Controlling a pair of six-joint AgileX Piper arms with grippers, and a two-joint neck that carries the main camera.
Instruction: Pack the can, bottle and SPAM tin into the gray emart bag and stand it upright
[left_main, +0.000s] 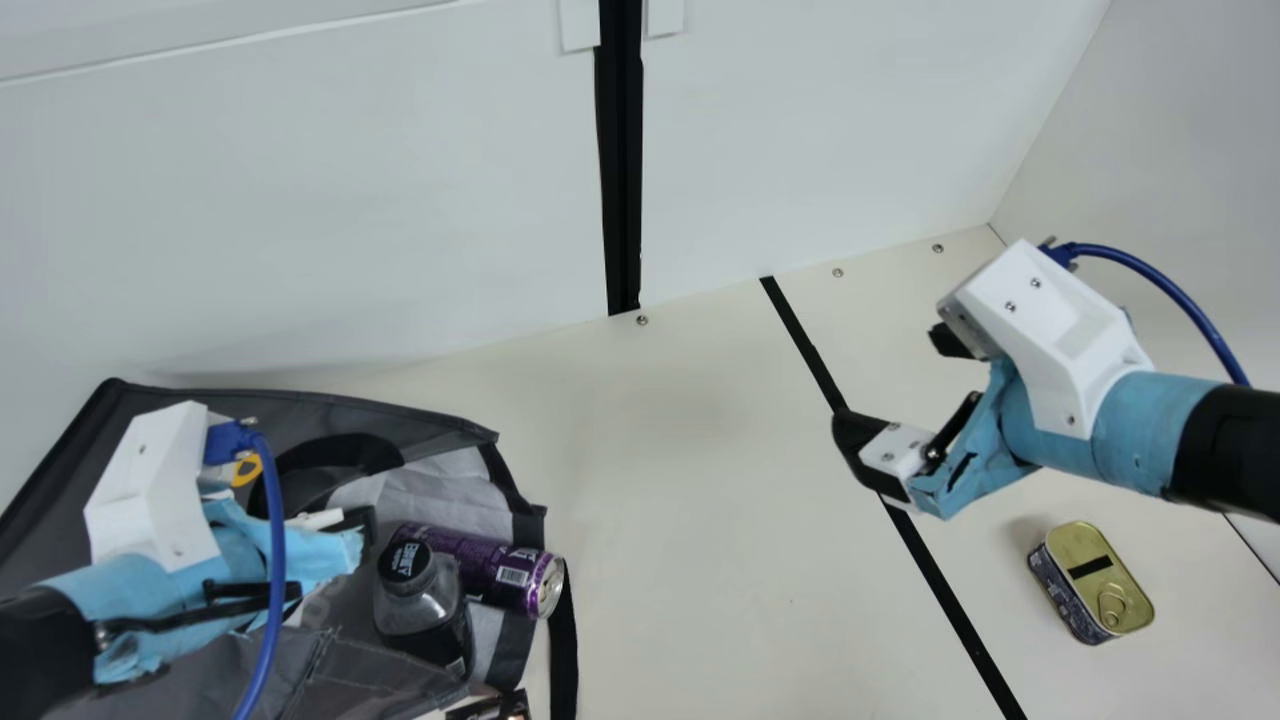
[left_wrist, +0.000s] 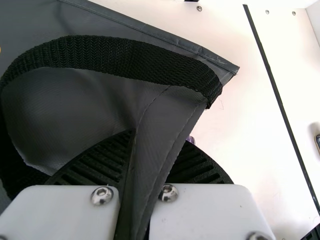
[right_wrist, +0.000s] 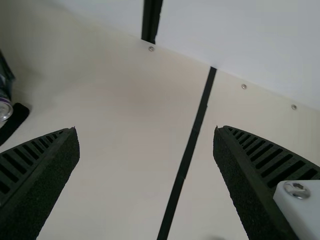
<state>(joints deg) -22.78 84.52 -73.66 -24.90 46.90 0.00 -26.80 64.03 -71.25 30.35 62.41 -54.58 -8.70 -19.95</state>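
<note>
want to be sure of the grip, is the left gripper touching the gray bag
Touching. The left wrist view shows it: a fold of the gray bag is pinched between the ribbed fingers of the left gripper.

In the main view, the left arm (left_main: 165, 585) hides part of the bag (left_main: 320, 412), which the edge crops; a dark object (left_main: 490, 710) at the bottom edge is cut off, unidentifiable.

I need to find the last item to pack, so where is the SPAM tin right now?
In the main view, the gold-lidded rectangular metal tin sits on the cream table at the right, beyond the black stripe.
</note>
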